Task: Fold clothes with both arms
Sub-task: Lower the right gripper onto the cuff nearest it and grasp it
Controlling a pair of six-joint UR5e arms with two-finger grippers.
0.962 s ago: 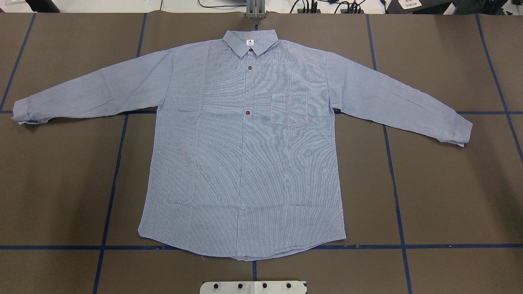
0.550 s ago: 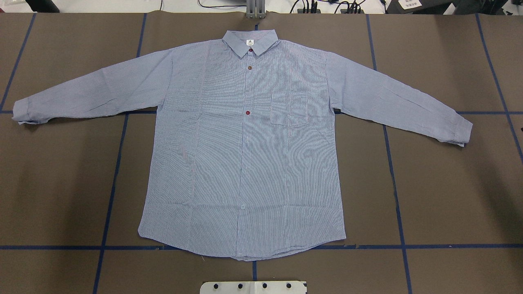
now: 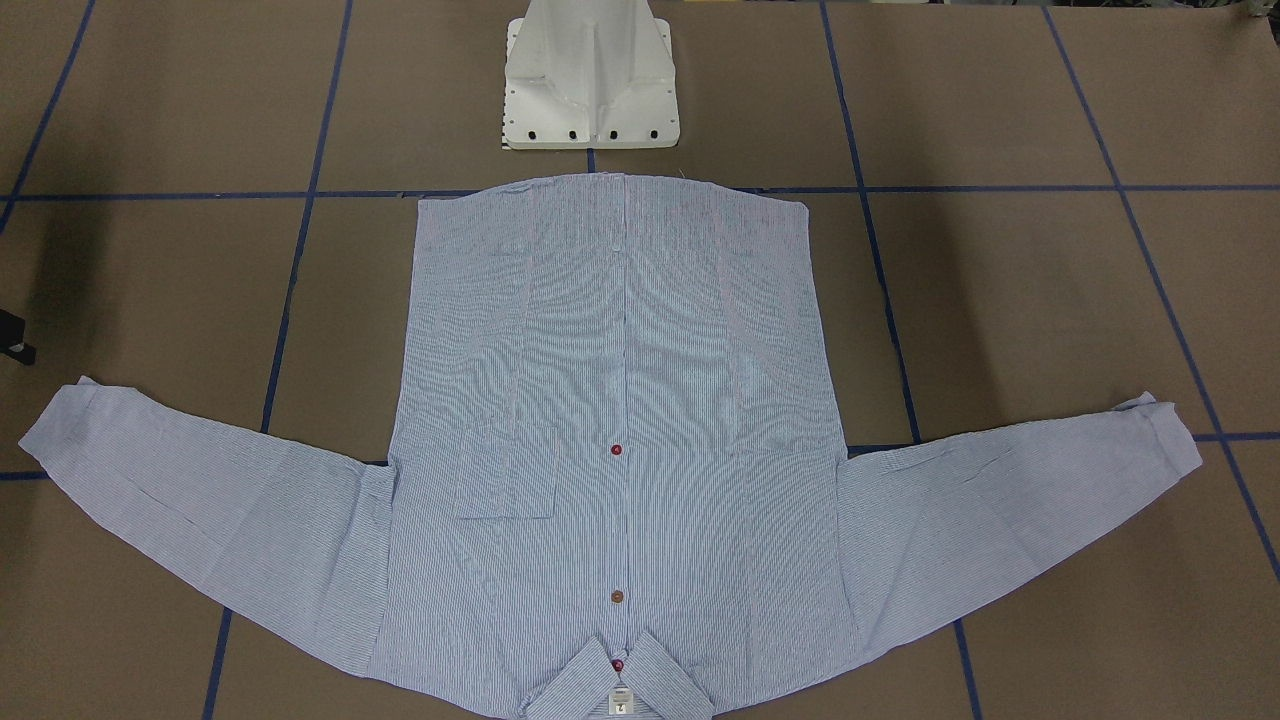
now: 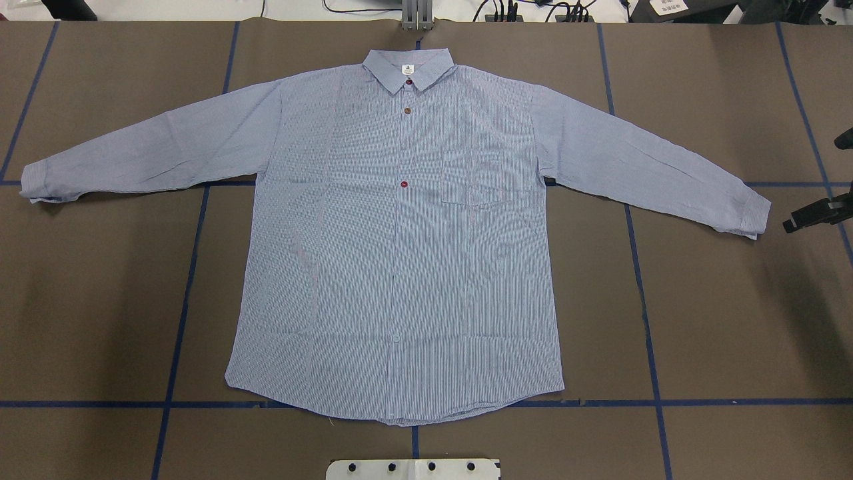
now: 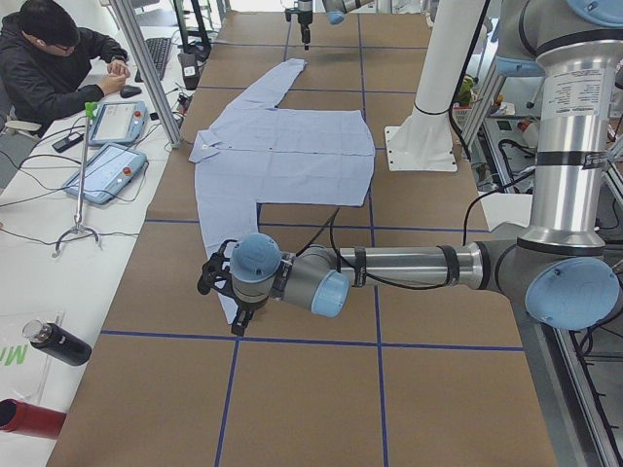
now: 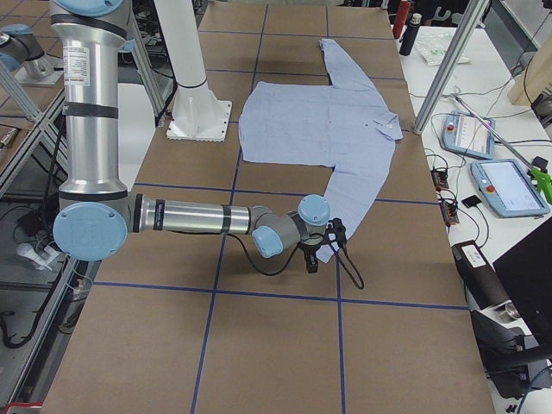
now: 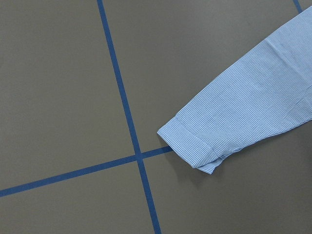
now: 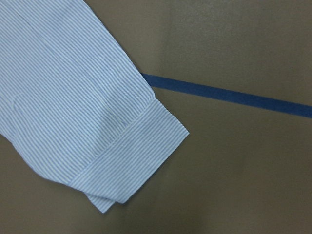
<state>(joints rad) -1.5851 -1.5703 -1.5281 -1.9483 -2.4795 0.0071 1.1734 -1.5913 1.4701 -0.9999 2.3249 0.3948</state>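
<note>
Shirt (image 4: pixel 400 253) flat, front up, mid-table (image 4: pixel 720 320); collar far from pedestal (image 4: pixel 413 469), sleeves spread wide. Unmoved since half second ago. New: right gripper (image 4: pixel 814 215) at overhead's right edge, just beside cuff. Left gripper (image 5: pixel 222 297) near other cuff. Both jaws: wide open.

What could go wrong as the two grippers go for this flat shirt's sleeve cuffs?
The right cuff, near the right gripper, has a doubled corner; a pinch may catch only one layer and slip.
The left cuff, near the left gripper, lies flat on the table; fingers might shove and wrinkle it.
Uneven lifting could drag the shirt askew.
</note>
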